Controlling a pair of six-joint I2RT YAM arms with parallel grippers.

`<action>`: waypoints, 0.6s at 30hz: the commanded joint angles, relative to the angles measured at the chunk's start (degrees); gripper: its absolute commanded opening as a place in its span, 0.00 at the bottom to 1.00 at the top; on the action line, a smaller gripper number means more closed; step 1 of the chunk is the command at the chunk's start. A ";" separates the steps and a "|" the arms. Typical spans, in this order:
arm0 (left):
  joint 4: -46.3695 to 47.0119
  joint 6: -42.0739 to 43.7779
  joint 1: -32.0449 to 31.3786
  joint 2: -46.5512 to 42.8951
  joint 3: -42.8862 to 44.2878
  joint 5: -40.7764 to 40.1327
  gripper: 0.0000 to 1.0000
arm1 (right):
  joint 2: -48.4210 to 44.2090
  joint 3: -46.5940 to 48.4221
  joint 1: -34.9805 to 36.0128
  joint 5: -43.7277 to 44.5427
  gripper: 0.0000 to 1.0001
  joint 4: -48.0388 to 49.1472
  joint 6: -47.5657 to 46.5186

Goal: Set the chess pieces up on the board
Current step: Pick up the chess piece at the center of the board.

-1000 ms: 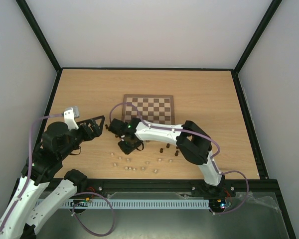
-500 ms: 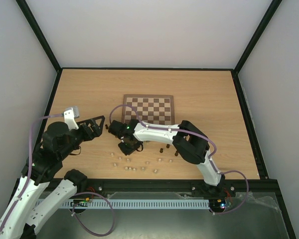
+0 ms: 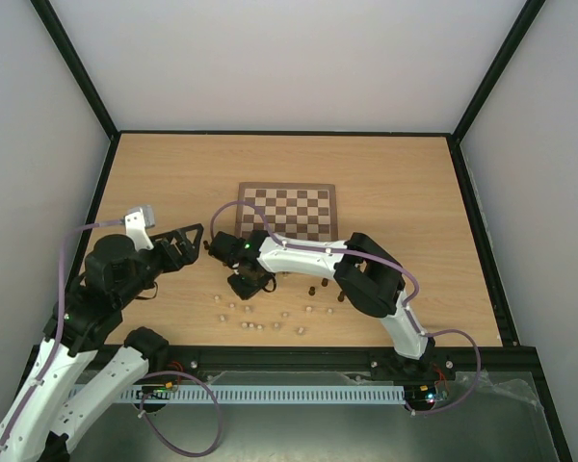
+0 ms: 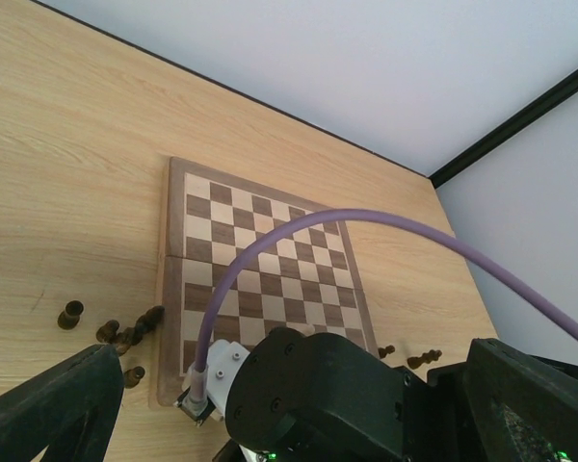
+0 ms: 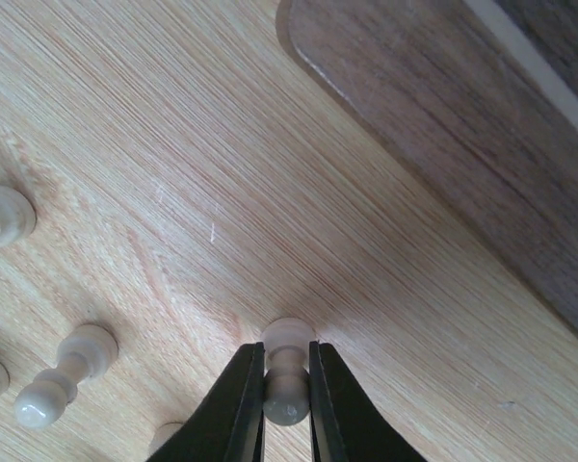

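Note:
My right gripper is shut on a pale cream pawn, gripping its neck and head. The pawn's base is at or just above the tabletop, beside the near left corner of the board. In the top view this gripper is just in front of the checked board, which carries a few cream pieces, mostly hidden by the arm. My left gripper is open and empty, left of the board, with its fingers wide apart. Cream pieces and dark pieces lie scattered on the table in front of the board.
More cream pawns lie left of the held one. Several dark pieces lie by the board's left edge. The right arm's purple cable arcs over the board. Black frame rails edge the table.
The right arm's elbow has shifted slightly left. Its gripper stays at the same spot by the board's near left corner. The left arm has not moved.

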 commanded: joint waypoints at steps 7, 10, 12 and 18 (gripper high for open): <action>0.35 0.49 0.37 0.84 -0.81 -0.26 0.99 | -2.75 5.82 0.15 4.11 0.10 -5.90 -1.43; 0.74 0.76 0.37 1.33 -0.96 -0.21 1.00 | -3.45 11.60 -1.36 5.24 0.10 -9.07 -2.75; 1.02 0.96 0.37 1.62 -1.18 -0.30 0.99 | -3.29 14.88 -3.04 6.03 0.10 -11.08 -3.68; 1.77 1.54 0.37 3.09 -1.53 -0.18 0.99 | -0.12 22.43 -9.15 8.93 0.11 -16.47 -5.30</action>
